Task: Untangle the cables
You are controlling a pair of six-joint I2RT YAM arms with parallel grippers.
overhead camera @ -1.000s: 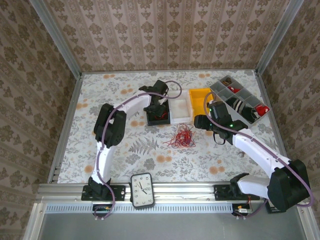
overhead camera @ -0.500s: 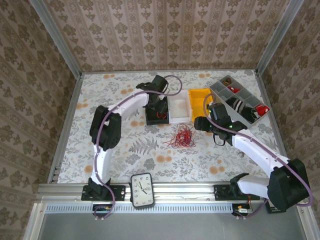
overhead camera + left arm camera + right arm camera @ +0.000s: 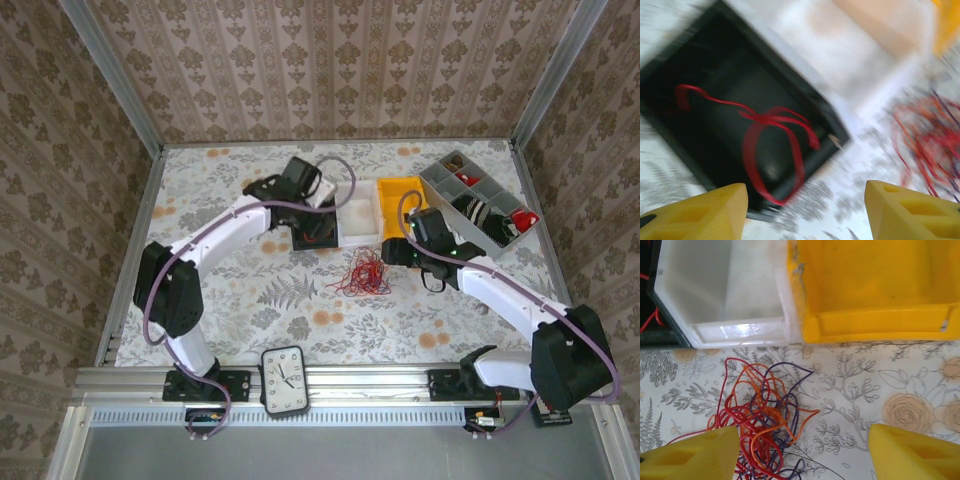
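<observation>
At frame centre, tangled cables [image 3: 362, 272] lying loose, right gripper [image 3: 800, 455] hovering open above them, left gripper [image 3: 805, 212] gaping over black bin [image 3: 710, 130] holding red cable [image 3: 771, 135].

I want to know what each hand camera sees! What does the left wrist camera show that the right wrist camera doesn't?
Left wrist: a look down into the black bin, with a looped red cable lying inside. Right wrist: the yellow bin and its bare floor. Both: the white bin and the tangled cables on the flowery table.
</observation>
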